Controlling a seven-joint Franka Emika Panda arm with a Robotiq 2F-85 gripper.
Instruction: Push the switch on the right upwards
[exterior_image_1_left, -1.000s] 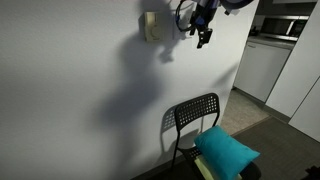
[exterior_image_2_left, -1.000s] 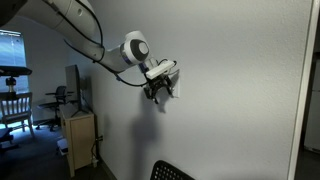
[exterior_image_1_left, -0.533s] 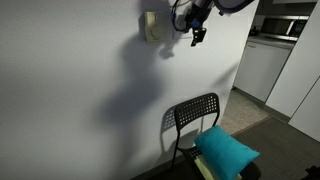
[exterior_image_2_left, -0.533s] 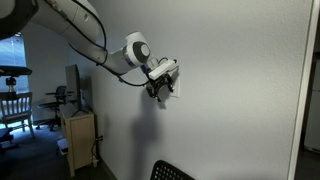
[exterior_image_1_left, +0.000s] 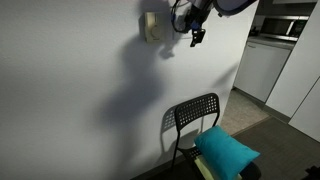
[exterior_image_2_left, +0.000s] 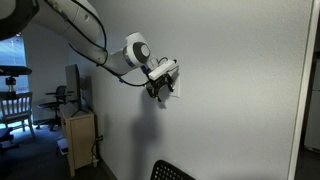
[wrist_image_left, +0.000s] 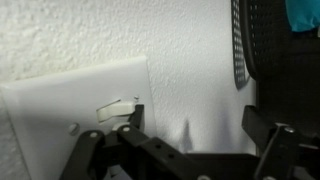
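Wrist view puts the switch (wrist_image_left: 75, 105) up close: a white plate on the textured wall (wrist_image_left: 190, 50), with a small pale toggle (wrist_image_left: 118, 107) jutting from its face near one edge of the plate. The gripper (wrist_image_left: 190, 135) comes in from the bottom of this picture with its jaws apart, bare wall showing between them. One dark finger (wrist_image_left: 128, 132) has its tip right under the toggle (touching or a hair short, I cannot tell). The second finger (wrist_image_left: 270, 140) sits off the plate, over plain wall beside the switch.

Past the switch, in the picture's upper corner, are the perforated back of a black chair (wrist_image_left: 243, 40) and a bit of a teal cushion (wrist_image_left: 305, 12).

In an exterior view the gripper (exterior_image_1_left: 198, 36) is close against the wall at the switch and mostly covers it. A cream plate with a round knob (exterior_image_1_left: 150, 27) hangs near the switch at about the same height. The chair (exterior_image_1_left: 195, 115) stands well below the switch, with the cushion (exterior_image_1_left: 226, 150) on its seat. In an exterior view the arm (exterior_image_2_left: 95, 40) reaches the switch from the side.
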